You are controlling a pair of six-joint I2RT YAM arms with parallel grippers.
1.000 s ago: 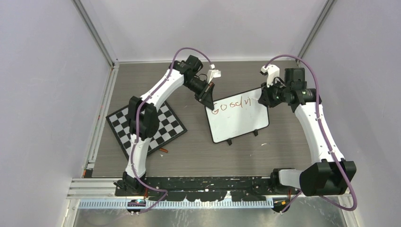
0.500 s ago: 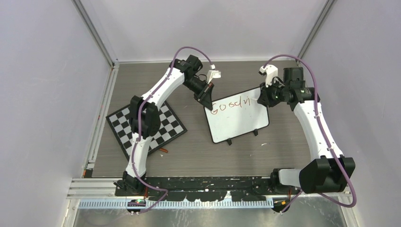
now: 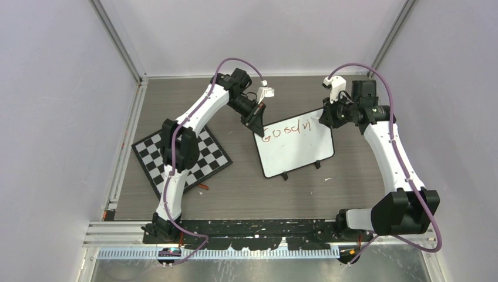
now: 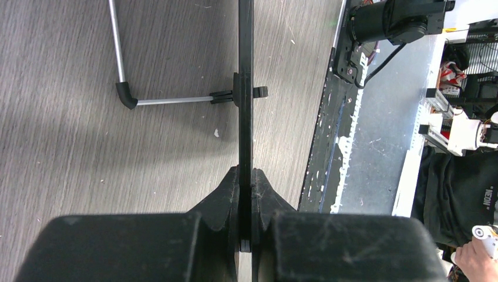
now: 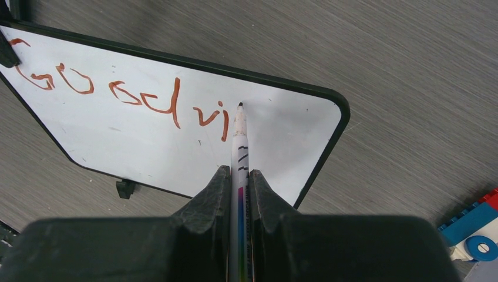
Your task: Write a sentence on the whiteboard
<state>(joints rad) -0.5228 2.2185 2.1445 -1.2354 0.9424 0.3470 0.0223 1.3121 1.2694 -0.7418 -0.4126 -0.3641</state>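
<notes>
The whiteboard point(image 3: 296, 154) stands tilted on its two feet at mid-table. My left gripper point(image 3: 257, 121) is shut on its upper left edge; in the left wrist view the frame point(image 4: 245, 88) runs edge-on between that gripper's point(image 4: 246, 176) jaws. The sentence point(image 3: 288, 130) reads "Good vi" in red-brown along the top. My right gripper point(image 3: 325, 117) is shut on a white marker point(image 5: 239, 141). The marker's dark tip points at the whiteboard point(image 5: 288, 138) just right of the sentence's point(image 5: 117, 94) last stroke. Whether the tip touches I cannot tell. In the right wrist view the right gripper point(image 5: 239, 173) clamps the barrel.
A black-and-white checkerboard point(image 3: 182, 157) lies at the left, with a small orange piece point(image 3: 203, 187) by its near corner. The board's metal prop leg point(image 4: 120, 59) rests on the wood. Blue and red bricks point(image 5: 473, 226) sit at the right. Rails border the table.
My right gripper and wrist have shifted slightly toward the back of the table with the marker. The writing looks the same. The left arm and the whiteboard have not moved.
</notes>
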